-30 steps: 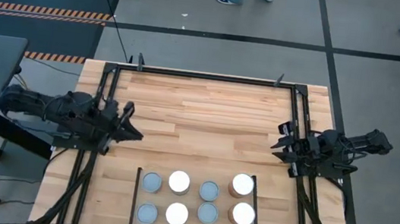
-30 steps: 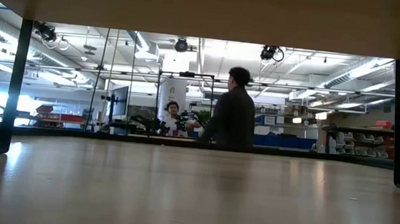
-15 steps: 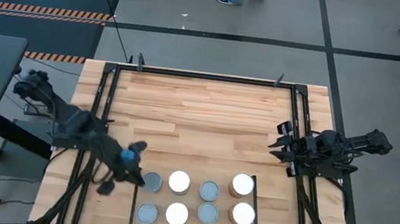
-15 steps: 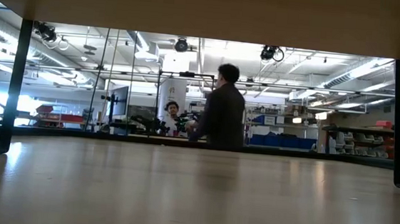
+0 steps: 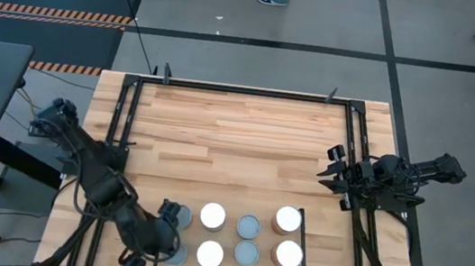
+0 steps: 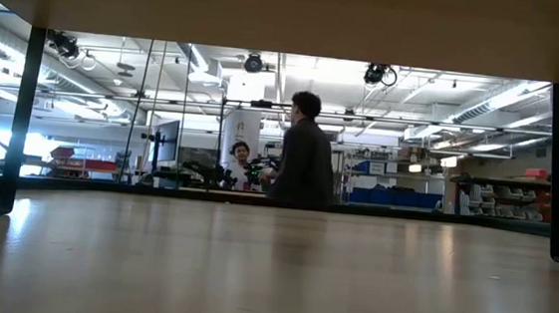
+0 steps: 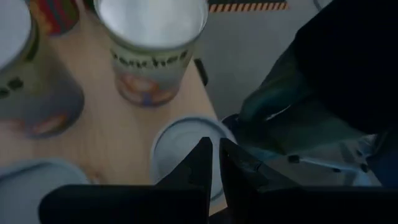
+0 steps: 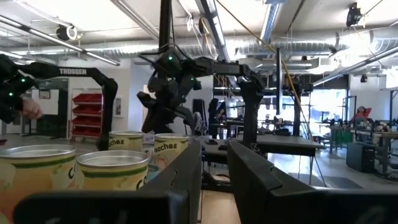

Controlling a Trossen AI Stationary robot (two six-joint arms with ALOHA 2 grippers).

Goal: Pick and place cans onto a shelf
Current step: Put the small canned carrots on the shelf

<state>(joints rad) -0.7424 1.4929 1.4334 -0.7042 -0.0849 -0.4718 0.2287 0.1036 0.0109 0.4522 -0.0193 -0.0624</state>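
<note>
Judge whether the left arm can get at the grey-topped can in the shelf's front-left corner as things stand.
Probably yes: the left gripper, shut, hangs right above that can, with nothing between them, though it must open first.

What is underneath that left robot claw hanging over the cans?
The left gripper, fingers shut, hangs over the shelf's left end. A grey-topped can shows beneath its fingertips. From above, the arm covers most of the two leftmost cans.

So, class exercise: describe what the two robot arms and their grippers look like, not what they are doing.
Both arms are dark, nearly black, built of jointed segments with thin cables running along them. The left gripper and right gripper each end in two narrow, flat dark fingers. No lettering is readable on them.
</note>
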